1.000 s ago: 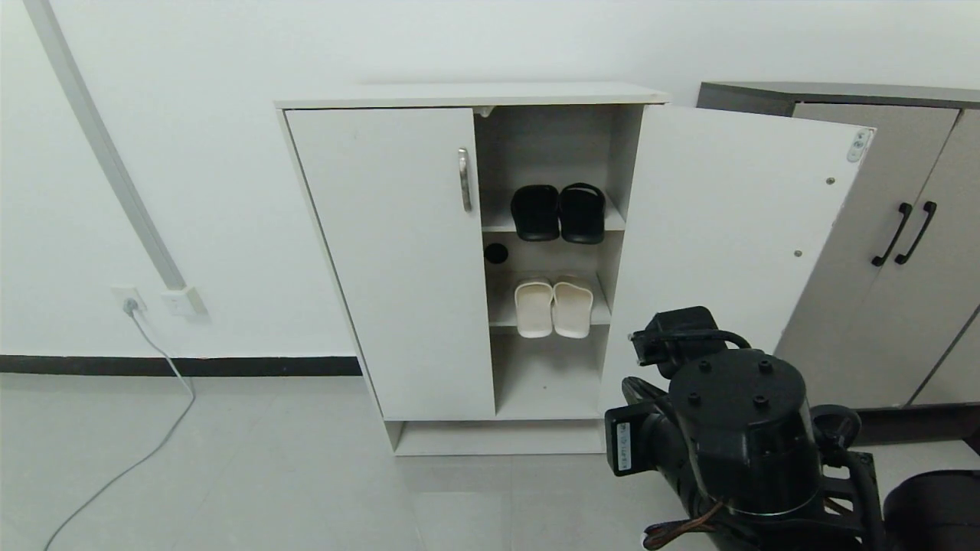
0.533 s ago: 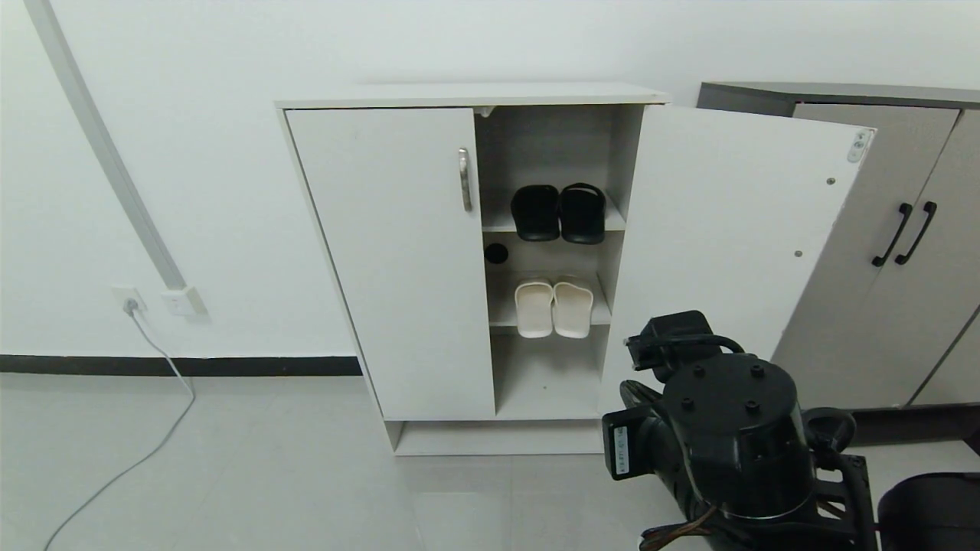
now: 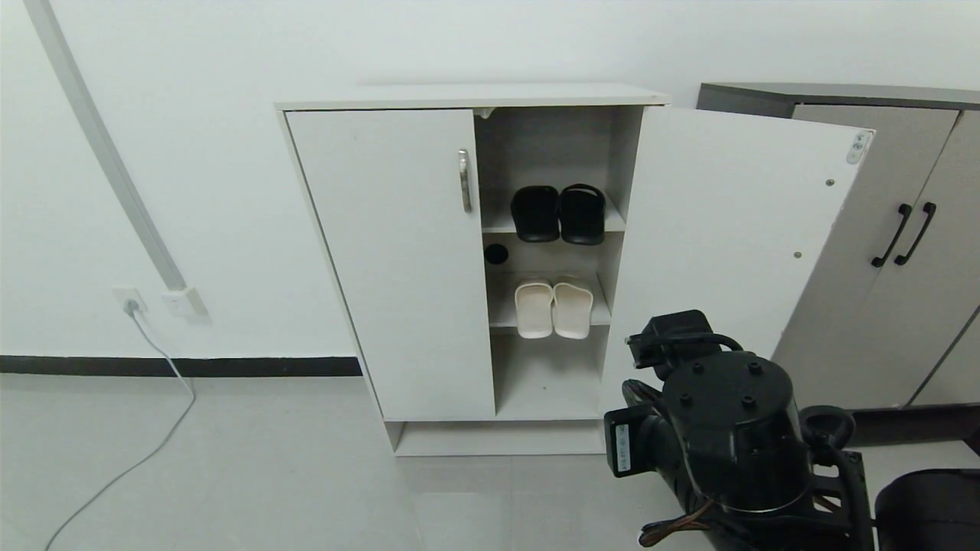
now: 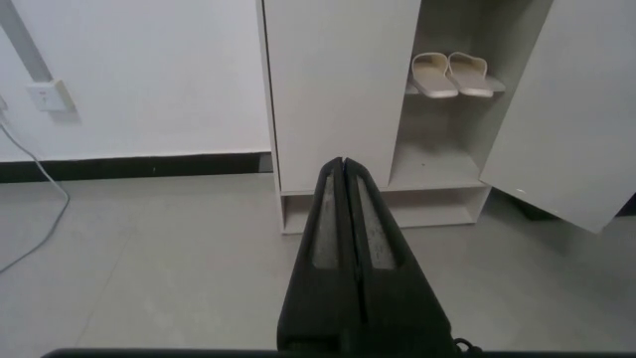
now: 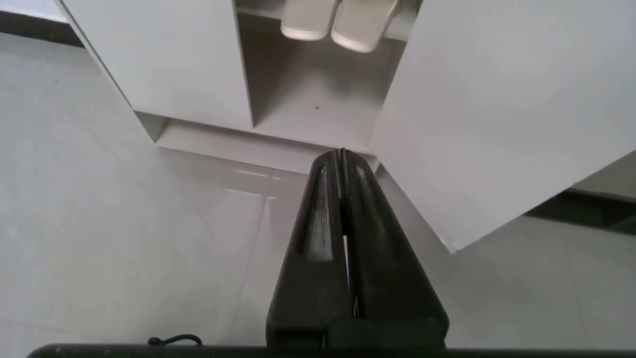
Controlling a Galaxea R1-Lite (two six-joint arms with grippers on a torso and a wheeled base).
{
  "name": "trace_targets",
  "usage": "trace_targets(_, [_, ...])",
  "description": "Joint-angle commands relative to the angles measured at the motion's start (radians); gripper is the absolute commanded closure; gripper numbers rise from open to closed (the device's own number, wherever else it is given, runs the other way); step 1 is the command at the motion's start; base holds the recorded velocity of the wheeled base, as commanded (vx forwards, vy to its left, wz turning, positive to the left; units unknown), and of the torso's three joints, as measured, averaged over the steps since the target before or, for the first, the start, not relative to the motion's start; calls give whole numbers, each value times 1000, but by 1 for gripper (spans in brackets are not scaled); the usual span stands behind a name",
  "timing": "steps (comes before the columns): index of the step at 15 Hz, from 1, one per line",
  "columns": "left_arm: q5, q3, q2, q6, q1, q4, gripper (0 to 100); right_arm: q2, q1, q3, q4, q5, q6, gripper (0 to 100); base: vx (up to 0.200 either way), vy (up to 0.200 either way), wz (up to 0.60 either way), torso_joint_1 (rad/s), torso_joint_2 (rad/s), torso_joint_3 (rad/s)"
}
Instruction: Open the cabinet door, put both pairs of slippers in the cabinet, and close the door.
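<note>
White cabinet (image 3: 390,260) looked like smooth matt laminated board, its handle (image 3: 463,180) brushed metal with a dull shine. Black slippers (image 3: 559,214) at 12 o'clock of the cream slippers (image 3: 553,308) were both smooth, matt, foam or rubber, couldn't tell which. Floor (image 3: 230,474) was glossy pale tile, wall (image 3: 191,115) matt paint; grey cabinet (image 3: 857,306) at 3 o'clock had matt fronts and black satin handles (image 3: 903,233). Left gripper (image 4: 343,167) and right gripper (image 5: 343,156) were matt black, plastic-looking.

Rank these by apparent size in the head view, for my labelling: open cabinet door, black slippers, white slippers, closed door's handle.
1. open cabinet door
2. black slippers and white slippers: about alike, so unranked
3. closed door's handle
</note>
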Motion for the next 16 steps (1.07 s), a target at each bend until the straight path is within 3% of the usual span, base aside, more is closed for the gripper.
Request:
trace_targets(1, [0, -1, 1, -1, 0, 0, 100, 2, 0, 0, -1, 0, 0, 100, 0, 0, 0, 2, -232, -242])
trace_targets(7, [0, -1, 1, -1, 0, 0, 100, 2, 0, 0, -1, 0, 0, 100, 0, 0, 0, 43, -388, -350])
trace_targets(16, [0, -1, 1, -5, 0, 0, 100, 2, 0, 1, 1, 3, -1, 100, 0, 0, 0, 140, -472, -331])
